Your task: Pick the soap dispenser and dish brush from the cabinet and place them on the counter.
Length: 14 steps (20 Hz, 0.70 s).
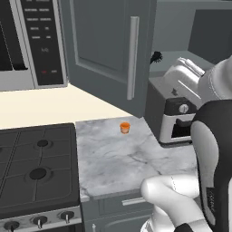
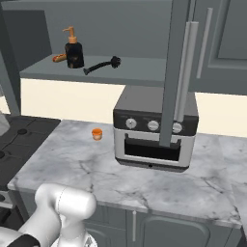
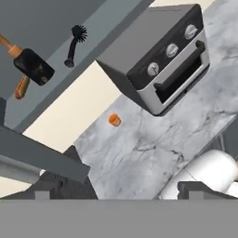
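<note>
The soap dispenser point(image 2: 74, 53), a black bottle with an orange pump, stands upright on the open cabinet's shelf point(image 2: 144, 70). The dish brush point(image 2: 102, 65) lies just to its right, bristled head pointing right. In the hand view the soap dispenser point(image 3: 33, 66) and the dish brush point(image 3: 76, 44) sit at the upper left, far from my gripper point(image 3: 120, 193). Its fingertips point(image 3: 42, 193) stand wide apart, open, with nothing between them. In the left base view the cabinet door point(image 1: 104, 45) hides the shelf except the dish brush head point(image 1: 156, 57). The marble counter point(image 2: 144, 181) lies below.
A toaster oven point(image 2: 154, 130) stands on the counter under the shelf, with a tiny orange cup point(image 2: 97, 133) to its left. The open door point(image 2: 179, 72) hangs in front of the oven. A small orange item point(image 2: 59, 58) lies behind the dispenser. The gas stove point(image 1: 36, 167) and microwave point(image 1: 31, 41) are at left.
</note>
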### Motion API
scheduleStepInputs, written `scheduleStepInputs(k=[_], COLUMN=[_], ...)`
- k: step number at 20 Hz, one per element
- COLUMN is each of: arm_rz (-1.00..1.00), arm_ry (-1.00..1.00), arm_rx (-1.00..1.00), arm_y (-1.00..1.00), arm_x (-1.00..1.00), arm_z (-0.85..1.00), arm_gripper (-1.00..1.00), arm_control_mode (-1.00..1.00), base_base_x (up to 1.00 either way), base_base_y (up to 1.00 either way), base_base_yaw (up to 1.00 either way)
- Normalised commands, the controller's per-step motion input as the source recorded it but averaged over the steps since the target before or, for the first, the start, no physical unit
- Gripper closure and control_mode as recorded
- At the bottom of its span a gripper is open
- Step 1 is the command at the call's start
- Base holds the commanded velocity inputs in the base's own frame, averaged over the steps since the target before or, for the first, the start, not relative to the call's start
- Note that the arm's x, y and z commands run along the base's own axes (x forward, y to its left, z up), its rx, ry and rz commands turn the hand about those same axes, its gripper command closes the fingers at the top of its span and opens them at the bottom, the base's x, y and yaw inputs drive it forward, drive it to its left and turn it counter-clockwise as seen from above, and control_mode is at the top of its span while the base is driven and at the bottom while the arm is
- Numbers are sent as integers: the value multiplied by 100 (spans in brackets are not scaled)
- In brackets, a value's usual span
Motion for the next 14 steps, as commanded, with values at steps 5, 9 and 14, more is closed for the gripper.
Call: scheduleStepInputs(k=[5,9,14], arm_rz=[7,6,6], arm_ry=[1,2,1], arm_rx=[25,25,25], arm_y=[-7,-14,-16], arm_x=[13,11,20], arm_z=[-4,-11,-11], arm_gripper=[-100,-100,-100], arm_control_mode=[-100,-100,-100], base_base_x=[0,0,0], base_base_y=[0,0,0], base_base_yaw=[0,0,0])
